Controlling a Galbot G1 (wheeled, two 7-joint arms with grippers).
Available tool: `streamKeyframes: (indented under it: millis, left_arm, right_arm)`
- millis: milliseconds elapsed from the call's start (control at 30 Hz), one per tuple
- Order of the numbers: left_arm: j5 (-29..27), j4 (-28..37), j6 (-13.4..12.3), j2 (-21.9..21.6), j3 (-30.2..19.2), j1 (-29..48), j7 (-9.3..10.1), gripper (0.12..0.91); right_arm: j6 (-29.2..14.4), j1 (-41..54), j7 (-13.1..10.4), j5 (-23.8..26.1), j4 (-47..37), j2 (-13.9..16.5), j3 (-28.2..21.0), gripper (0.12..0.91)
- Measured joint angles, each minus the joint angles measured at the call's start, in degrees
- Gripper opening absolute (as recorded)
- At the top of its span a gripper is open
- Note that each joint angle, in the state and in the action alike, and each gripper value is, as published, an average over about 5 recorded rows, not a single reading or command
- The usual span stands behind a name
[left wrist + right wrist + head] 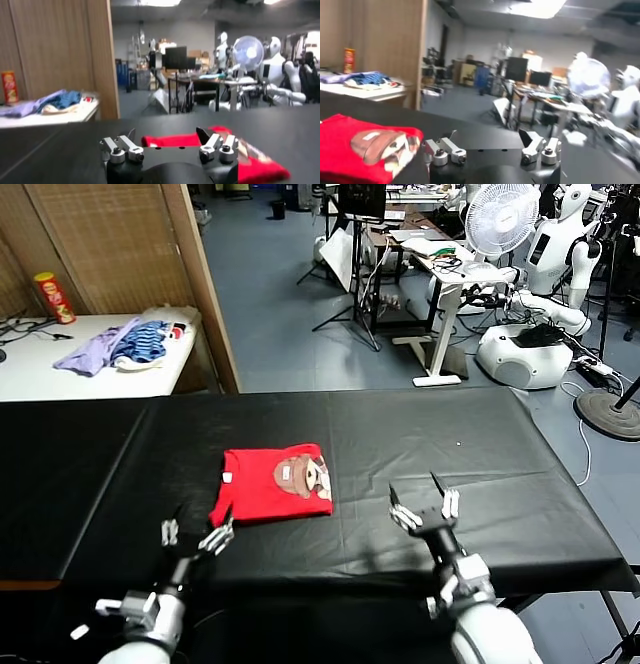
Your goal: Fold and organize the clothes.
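The red T-shirt lies folded into a small rectangle on the black table, cartoon print facing up and a white neck label at its left corner. My left gripper hovers open just in front of the shirt's near left corner, holding nothing. In the left wrist view the red T-shirt shows beyond the open left gripper. My right gripper stands open to the right of the shirt, apart from it. In the right wrist view the right gripper is empty and the red T-shirt lies off to one side.
A white side table at the back left carries a lilac garment, a blue-striped garment and a red can. A wooden partition stands behind the table. Desks, a fan and other robots fill the room beyond.
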State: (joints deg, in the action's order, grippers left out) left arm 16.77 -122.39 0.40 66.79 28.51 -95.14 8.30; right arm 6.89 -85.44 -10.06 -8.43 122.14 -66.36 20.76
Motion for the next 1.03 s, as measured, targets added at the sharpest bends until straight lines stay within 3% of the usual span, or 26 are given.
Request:
streamKeyframes:
  millis: [233,467,700,1033]
  left_arm:
    - [0.9,-2.6,1.0,-0.5,2.1,-8.4,1.27,0.798]
    - [6.4,-7.1,9.3,-0.9,5.1,-15.2,4.34,0.798]
    - [7.3,-11.1,14.0,-1.2,7.7,-18.1,4.62,0.798]
    - [8.2,-12.0,15.2,-1.3,9.2,-18.3,4.26,0.798]
  right_arm:
    - [2.6,-12.8,-5.0,-2.4,7.9,-1.9,2.2,0.798]
    - [10.4,-21.6,-8.4,-6.5,13.6,-2.5,4.5,0.798]
    - [12.7,-24.4,-8.8,-7.0,15.4,-2.7,5.0,0.798]
    - [13.0,-25.2,-8.7,-7.0,15.9,-2.7,5.1,0.798]
